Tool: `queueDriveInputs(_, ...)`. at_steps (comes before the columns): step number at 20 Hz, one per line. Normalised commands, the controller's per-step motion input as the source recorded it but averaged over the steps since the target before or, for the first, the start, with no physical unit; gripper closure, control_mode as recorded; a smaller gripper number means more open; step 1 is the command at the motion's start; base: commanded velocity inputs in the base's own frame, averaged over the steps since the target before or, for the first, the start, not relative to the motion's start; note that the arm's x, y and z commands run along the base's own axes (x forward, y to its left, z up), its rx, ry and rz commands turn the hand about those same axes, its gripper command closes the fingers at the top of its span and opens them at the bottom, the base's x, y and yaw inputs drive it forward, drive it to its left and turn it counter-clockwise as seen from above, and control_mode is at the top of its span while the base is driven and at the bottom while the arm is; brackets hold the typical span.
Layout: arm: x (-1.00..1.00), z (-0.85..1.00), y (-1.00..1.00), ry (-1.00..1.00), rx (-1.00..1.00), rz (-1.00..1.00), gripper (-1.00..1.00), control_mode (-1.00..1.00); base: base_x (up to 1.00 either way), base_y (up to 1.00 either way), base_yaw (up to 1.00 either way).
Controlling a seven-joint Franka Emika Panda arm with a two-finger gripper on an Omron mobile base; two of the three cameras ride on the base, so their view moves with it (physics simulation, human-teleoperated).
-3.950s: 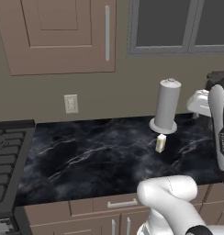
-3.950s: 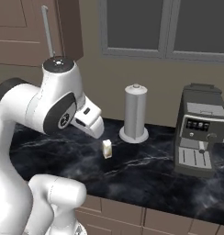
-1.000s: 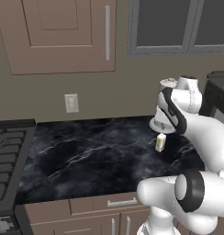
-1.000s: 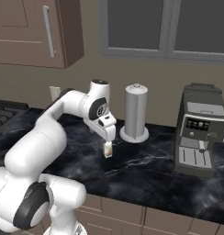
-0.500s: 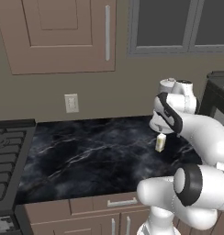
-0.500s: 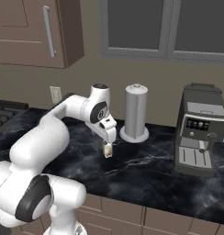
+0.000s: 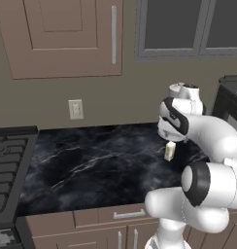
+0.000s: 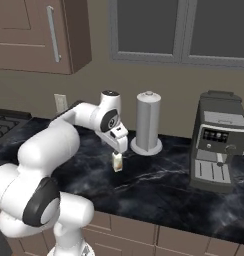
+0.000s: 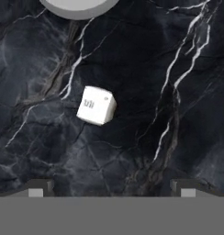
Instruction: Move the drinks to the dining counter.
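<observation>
The black, white-veined marble worktop (image 8: 164,185) stretched under me, over taupe drawers with handles, so this was not the dining counter; that was where the drink had yet to go. To my right stood the boxy grey coffee machine (image 8: 217,141), and nearer, the tall grey paper-towel cylinder (image 8: 148,122) on its round base, which I meant to leave alone.

My gripper (image 8: 119,148) hung just above the small white-and-yellow drink carton (image 8: 117,162), which stood upright on the marble, near the towel holder's base but apart from it. My fingers were spread as wide as they go and held nothing; in the hand view the two dark fingertips (image 9: 36,186) sat far to either side at the bottom.

In that same view the carton (image 9: 96,105) lay above and left of the midpoint between my tips, and its faces were turned slightly against my closing line. To do this well, I judged I should shift over until it sat centred, roll the wrist to square with its flat sides, then descend straight so neither tip knocked the top. It looked light and easily toppled, so I wanted both pads to meet it together, low on its body.
</observation>
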Motion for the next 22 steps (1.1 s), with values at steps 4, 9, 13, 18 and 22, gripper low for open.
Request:
queueDriveInputs(4,0.22,-0.11,0.00,0.00,0.00,0.00,-1.00,-1.00,0.00,0.00,0.00)
queueDriveInputs(9,0.11,-0.12,-0.01,-0.03,-0.03,0.00,-1.00,-1.00,0.00,0.00,0.00)
queueDriveInputs(13,0.16,-0.05,0.00,-0.07,-0.06,0.00,-1.00,-1.00,0.00,0.00,0.00)
queueDriveInputs(18,0.03,0.00,0.00,-0.08,-0.04,-0.02,-1.00,-1.00,0.00,0.00,0.00)
queueDriveInputs(22,0.00,-0.01,0.00,-0.01,0.00,-0.01,-1.00,-1.00,0.00,0.00,0.00)
